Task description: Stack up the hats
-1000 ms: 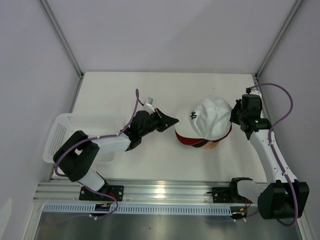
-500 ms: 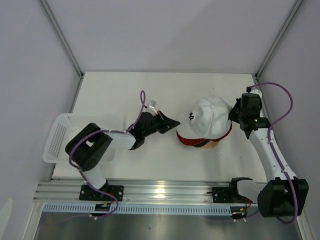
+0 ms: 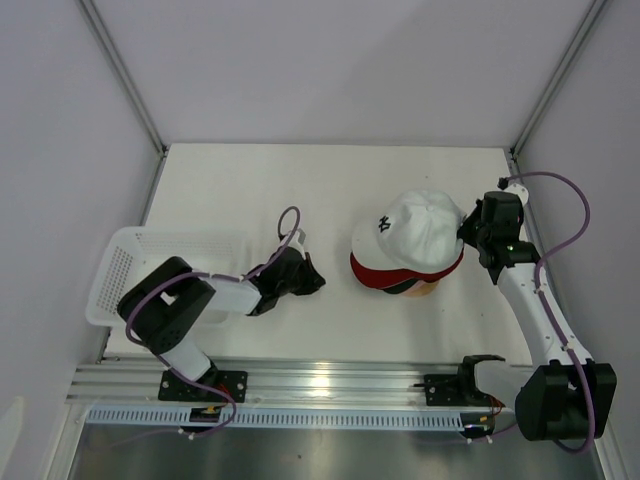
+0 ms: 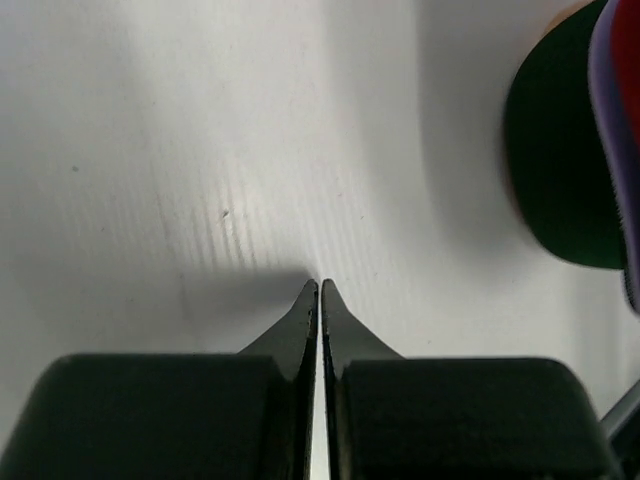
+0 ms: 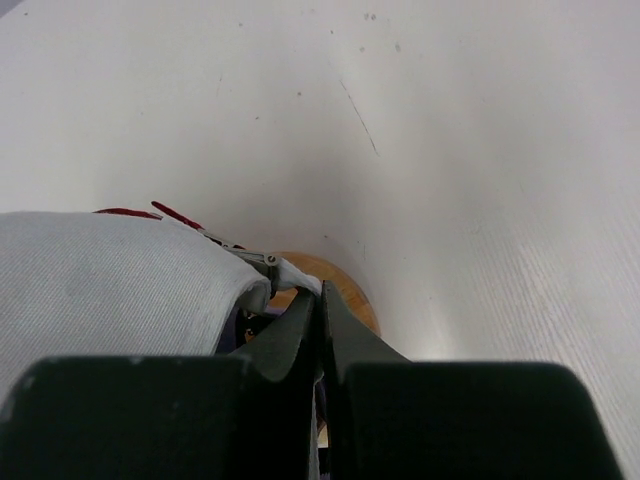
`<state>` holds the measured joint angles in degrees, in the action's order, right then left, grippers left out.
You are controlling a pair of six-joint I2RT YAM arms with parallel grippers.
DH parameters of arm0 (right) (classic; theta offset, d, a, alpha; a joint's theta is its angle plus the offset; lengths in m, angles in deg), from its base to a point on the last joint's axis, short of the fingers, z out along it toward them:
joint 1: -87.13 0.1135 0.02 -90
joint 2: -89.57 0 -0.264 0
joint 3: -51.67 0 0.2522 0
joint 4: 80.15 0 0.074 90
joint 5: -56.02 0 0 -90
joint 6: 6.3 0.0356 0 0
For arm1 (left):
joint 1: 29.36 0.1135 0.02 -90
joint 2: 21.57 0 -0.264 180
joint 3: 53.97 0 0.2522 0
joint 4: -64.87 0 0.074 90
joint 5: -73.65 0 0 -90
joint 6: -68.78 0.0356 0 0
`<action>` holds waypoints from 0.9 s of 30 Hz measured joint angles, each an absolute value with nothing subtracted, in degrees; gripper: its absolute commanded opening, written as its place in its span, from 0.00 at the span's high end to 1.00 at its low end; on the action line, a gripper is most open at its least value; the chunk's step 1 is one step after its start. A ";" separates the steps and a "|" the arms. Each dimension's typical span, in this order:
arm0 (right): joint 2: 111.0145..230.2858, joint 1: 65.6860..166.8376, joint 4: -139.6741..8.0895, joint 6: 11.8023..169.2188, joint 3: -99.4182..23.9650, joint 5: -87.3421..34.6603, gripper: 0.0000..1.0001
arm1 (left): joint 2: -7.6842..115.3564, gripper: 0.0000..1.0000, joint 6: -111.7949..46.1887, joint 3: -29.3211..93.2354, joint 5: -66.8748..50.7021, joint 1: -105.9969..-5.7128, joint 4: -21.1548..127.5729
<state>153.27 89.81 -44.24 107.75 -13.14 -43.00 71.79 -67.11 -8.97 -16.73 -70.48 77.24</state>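
1. While your left fingers (image 4: 320, 288) sit pressed together with nothing between them, low over the bare surface (image 3: 250, 190) toward its near edge, the hats (image 3: 405, 262) are piled right of the middle, closer to the right edge, on the wooden stand (image 5: 340, 290).
2. On top lies the white cap (image 3: 418, 225). A red brim (image 3: 375, 274) and a dark green brim (image 4: 560, 170) show beneath it.
3. Your right fingers (image 5: 321, 295) are closed as well, with their tips against the white cap's rear strap. You cannot tell whether they pinch any fabric.
4. Watch this relation: the pile runs brim to back across the surface, with the brims toward the left edge and the strap toward the right edge. Your right arm is touching the back of the pile. Your left fingers lie off the brim side, near it but apart.
5. Every cap in view is on the pile, so the stacking looks nearly done. Any last settling likely falls to the right arm, and a caught strap could tilt the top cap.
6. Beside the left arm, the basket (image 3: 120, 265) sits at the left edge.
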 measured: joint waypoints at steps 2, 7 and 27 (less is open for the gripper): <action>153.14 89.81 -44.74 108.14 -12.81 -43.06 0.95 | 71.07 0.99 -64.99 -9.84 -17.04 -70.85 76.65; 153.14 89.92 -45.48 107.86 -12.70 -43.17 0.90 | 67.84 0.96 -62.02 -10.58 -17.56 -70.72 74.74; 154.30 89.83 -52.28 103.18 -11.59 -37.01 0.82 | 72.12 0.28 -78.54 -9.40 5.15 -61.67 111.11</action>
